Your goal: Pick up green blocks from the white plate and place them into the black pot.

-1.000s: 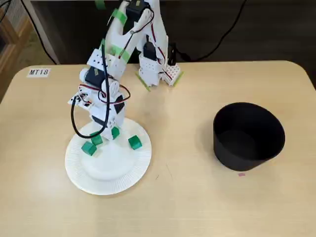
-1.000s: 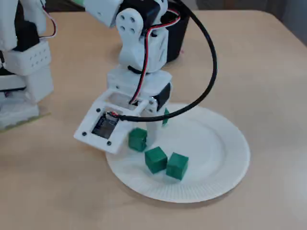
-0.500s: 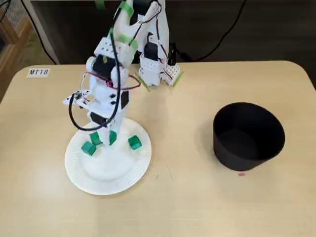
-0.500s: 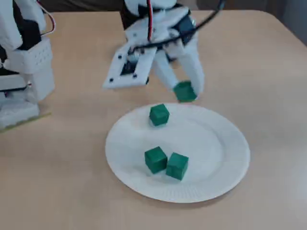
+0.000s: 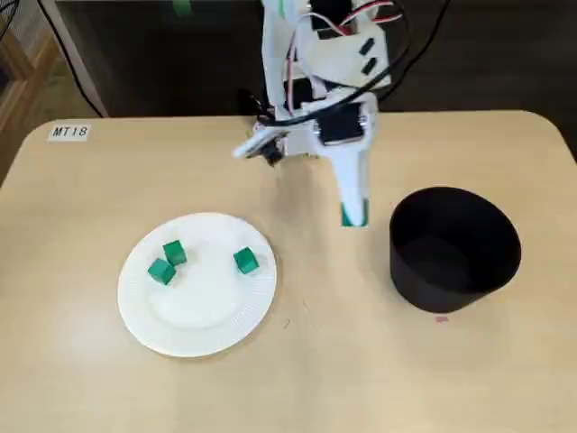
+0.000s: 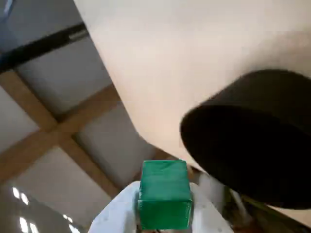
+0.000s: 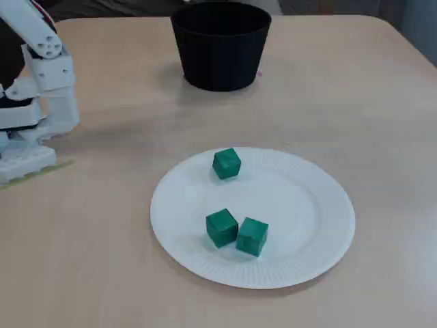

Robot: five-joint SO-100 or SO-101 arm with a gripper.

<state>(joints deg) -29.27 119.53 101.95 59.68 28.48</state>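
Wrist view — green block clamped in tool

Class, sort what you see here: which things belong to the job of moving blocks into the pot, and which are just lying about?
Belongs to the job:
small green cube held in the white two-finger gripper
three green cubes
round white paper plate
black round pot

Just lying about:
white MT18 label
small pink mark beside the pot
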